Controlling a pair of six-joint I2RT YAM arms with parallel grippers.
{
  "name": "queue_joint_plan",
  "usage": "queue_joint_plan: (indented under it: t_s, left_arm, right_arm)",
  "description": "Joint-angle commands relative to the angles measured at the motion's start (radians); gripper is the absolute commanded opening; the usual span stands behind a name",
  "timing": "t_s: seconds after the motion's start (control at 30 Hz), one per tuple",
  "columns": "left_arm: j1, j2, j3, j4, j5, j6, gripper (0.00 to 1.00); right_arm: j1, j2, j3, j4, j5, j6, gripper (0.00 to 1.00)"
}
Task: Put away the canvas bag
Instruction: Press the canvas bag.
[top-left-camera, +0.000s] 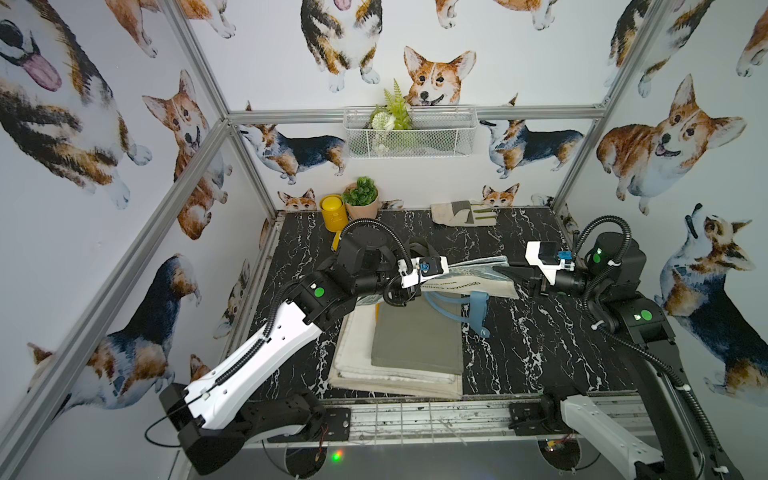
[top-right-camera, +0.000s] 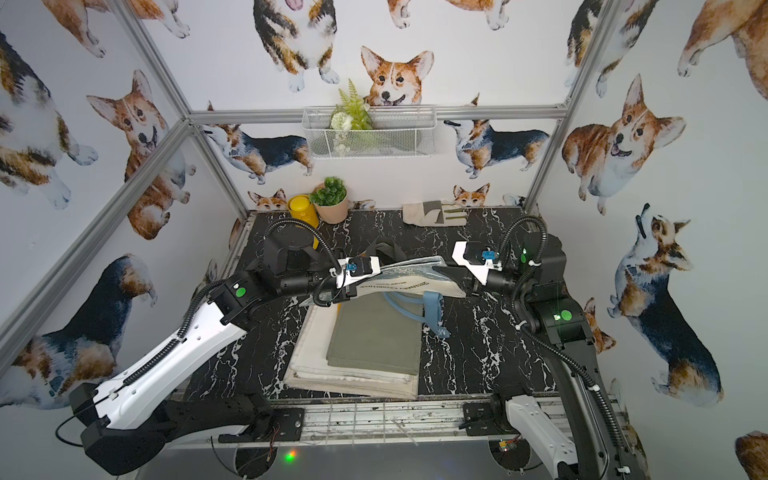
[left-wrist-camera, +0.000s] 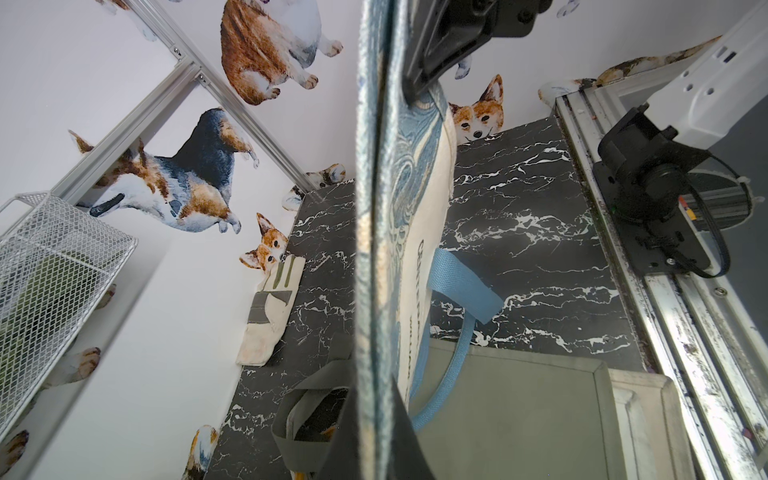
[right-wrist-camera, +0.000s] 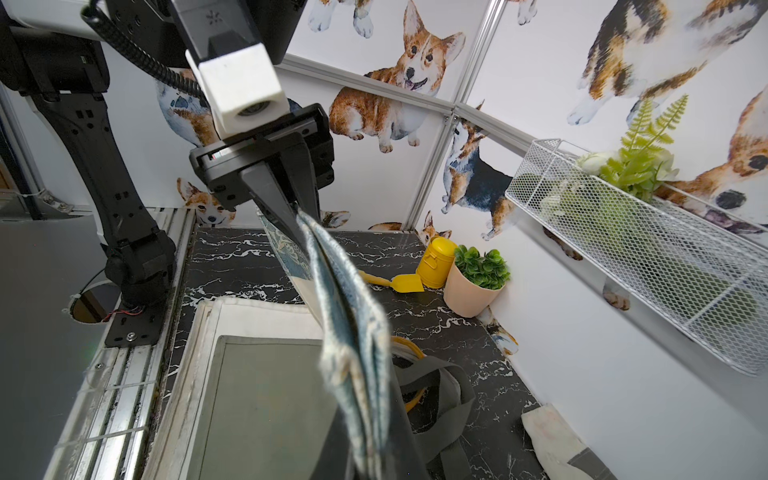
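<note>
The canvas bag (top-left-camera: 469, 282), cream with a blue swirl print and blue strap handles (top-left-camera: 473, 307), hangs folded and stretched between my two grippers above the table. My left gripper (top-left-camera: 451, 270) is shut on its left end; in the left wrist view the fingers (left-wrist-camera: 345, 440) flank the fabric (left-wrist-camera: 415, 208). My right gripper (top-left-camera: 498, 272) is shut on the right end, and the right wrist view shows the cloth (right-wrist-camera: 349, 324) pinched in it. The handles dangle onto a folded green bag (top-left-camera: 417, 336), which lies on folded cream bags (top-left-camera: 357, 357).
A white wire basket (top-left-camera: 457, 137) holding fake plants hangs on the back wall. A yellow canister (top-left-camera: 331, 212), a potted plant (top-left-camera: 361, 203) and a work glove (top-left-camera: 463, 214) line the back edge. Grey bag (right-wrist-camera: 440, 386) handles and a yellow scoop (right-wrist-camera: 399, 282) lie behind the held bag.
</note>
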Motion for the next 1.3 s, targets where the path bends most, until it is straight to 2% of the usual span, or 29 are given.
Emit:
queue_joint_plan:
  t_s: [0.0, 0.07, 0.1, 0.23, 0.37, 0.4, 0.47, 0.5, 0.57, 0.6, 0.8, 0.93, 1.07, 1.17, 1.27]
  left_arm:
    - [-0.001, -0.006, -0.037, -0.010, -0.082, -0.032, 0.38]
    - [-0.001, -0.024, -0.087, -0.012, -0.123, -0.062, 0.54]
    - [-0.001, -0.036, -0.120, -0.005, -0.145, -0.082, 0.58]
    - [0.003, -0.097, -0.244, 0.011, -0.222, -0.144, 0.66]
    - [0.019, -0.150, -0.330, 0.009, -0.286, -0.187, 0.67]
    - [0.023, -0.156, -0.341, 0.009, -0.292, -0.192, 0.66]
    - [0.039, -0.156, -0.354, 0.008, -0.304, -0.202, 0.52]
    - [0.054, -0.149, -0.355, 0.010, -0.317, -0.207, 0.40]
    - [0.084, -0.128, -0.346, 0.027, -0.388, -0.232, 0.07]
    - [0.098, -0.115, -0.331, 0.032, -0.420, -0.224, 0.00]
    - [0.167, -0.043, -0.202, 0.176, -0.590, -0.112, 0.00]
    - [0.211, 0.005, -0.092, 0.309, -0.707, 0.000, 0.00]
    - [0.242, 0.010, -0.055, 0.462, -0.762, 0.089, 0.00]
    - [0.243, -0.002, -0.081, 0.556, -0.770, 0.112, 0.00]
    - [0.243, -0.019, -0.188, 0.618, -0.776, 0.094, 0.00]
  right_arm:
    - [0.000, -0.011, -0.014, 0.029, -0.002, 0.000, 0.00]
    - [0.000, -0.022, -0.029, 0.057, 0.027, 0.004, 0.00]
    - [0.000, -0.023, -0.034, 0.065, 0.037, 0.003, 0.00]
    - [0.000, -0.013, -0.031, 0.070, 0.038, -0.006, 0.00]
    - [0.000, 0.012, -0.024, 0.087, 0.018, -0.006, 0.00]
    - [0.000, 0.020, -0.023, 0.093, 0.008, -0.002, 0.00]
    - [0.000, 0.038, -0.018, 0.106, -0.006, 0.005, 0.00]
    - [0.000, 0.047, -0.021, 0.122, -0.008, 0.012, 0.00]
    - [0.000, 0.064, -0.027, 0.153, -0.010, 0.016, 0.00]
    - [0.000, 0.075, -0.031, 0.176, -0.006, 0.016, 0.00]
    - [0.001, 0.210, 0.026, 0.290, 0.027, -0.052, 0.00]
    - [0.001, 0.302, 0.087, 0.451, 0.057, -0.082, 0.00]
    - [0.001, 0.347, 0.105, 0.544, 0.102, -0.157, 0.00]
    - [0.001, 0.365, 0.034, 0.642, 0.143, -0.187, 0.00]
    - [0.004, 0.379, -0.138, 0.854, 0.162, -0.190, 0.00]
